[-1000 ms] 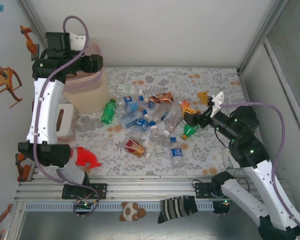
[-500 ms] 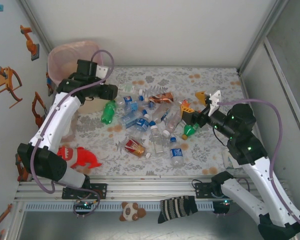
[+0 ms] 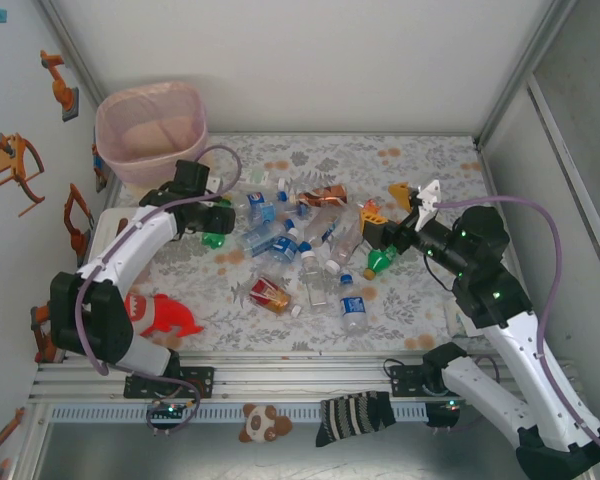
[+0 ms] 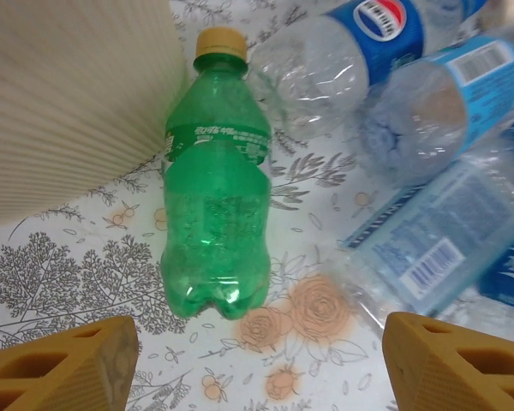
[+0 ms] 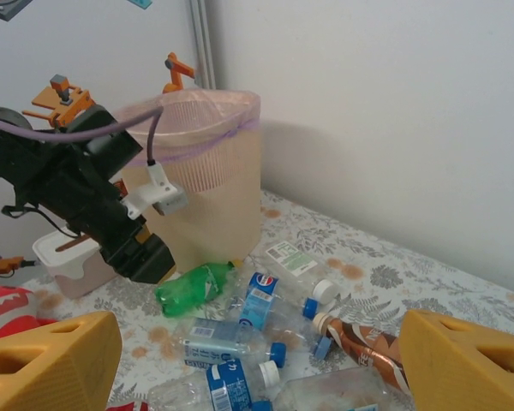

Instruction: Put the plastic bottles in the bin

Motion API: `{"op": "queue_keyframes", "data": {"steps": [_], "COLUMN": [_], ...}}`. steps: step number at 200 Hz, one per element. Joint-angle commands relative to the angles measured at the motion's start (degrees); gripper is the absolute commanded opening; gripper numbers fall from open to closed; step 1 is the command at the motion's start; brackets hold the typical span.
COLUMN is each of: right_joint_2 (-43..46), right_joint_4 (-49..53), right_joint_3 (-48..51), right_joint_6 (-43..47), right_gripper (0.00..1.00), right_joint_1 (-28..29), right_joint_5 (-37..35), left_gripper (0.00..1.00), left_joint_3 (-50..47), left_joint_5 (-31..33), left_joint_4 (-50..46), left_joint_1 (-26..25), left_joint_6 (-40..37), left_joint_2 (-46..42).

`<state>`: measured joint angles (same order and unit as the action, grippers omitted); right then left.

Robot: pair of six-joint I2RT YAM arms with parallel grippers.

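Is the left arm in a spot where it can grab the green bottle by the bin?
Probably yes. The left gripper hangs open just above the green bottle, which lies uncovered beside the bin.

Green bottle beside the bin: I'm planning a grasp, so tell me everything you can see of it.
The green bottle is translucent green plastic, uncrushed, with a yellow cap and a green label band around its shoulder. It lies on its side on the floral cloth, cap end close to the bin's ribbed wall; whether they touch I cannot tell. A clear blue-labelled bottle lies close by its neck. The left gripper hangs above it, jaws open and clear of it.
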<state>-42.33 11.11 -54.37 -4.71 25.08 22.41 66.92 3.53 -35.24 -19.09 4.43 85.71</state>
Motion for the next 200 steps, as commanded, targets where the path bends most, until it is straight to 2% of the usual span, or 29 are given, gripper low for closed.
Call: {"op": "queue_keyframes", "data": {"steps": [1,79,143,200], "right_joint_2": [-0.04,-0.96,-1.71,-2.24], "right_joint_4": [-1.99,-2.76,-3.31,-3.58], "right_joint_3": [0.67,0.58,0.58,0.49], "right_joint_6": [-0.87,-0.84,-0.92,-0.65], "right_gripper": [0.83,0.83,0.83,0.83], "right_joint_1": [0.28,0.23,0.23,0.23], "right_joint_5": [-0.18,0.17,0.09,0.17], "left_gripper": [0.75,0.76,0.72,0.71], "left_joint_3": [-1.57,-1.35,2.86,6.0], "left_joint_5": [2.49,6.83,5.79,4.13], "left_joint_4": [4.47,10.95,11.37,9.6], "left_joint_1": [0.06,0.74,1.47,1.93], "left_joint_6": [-0.72,-1.69,-2.64,-3.16], "left_joint_2": [2.41,11.21,19.03,21.67]}}
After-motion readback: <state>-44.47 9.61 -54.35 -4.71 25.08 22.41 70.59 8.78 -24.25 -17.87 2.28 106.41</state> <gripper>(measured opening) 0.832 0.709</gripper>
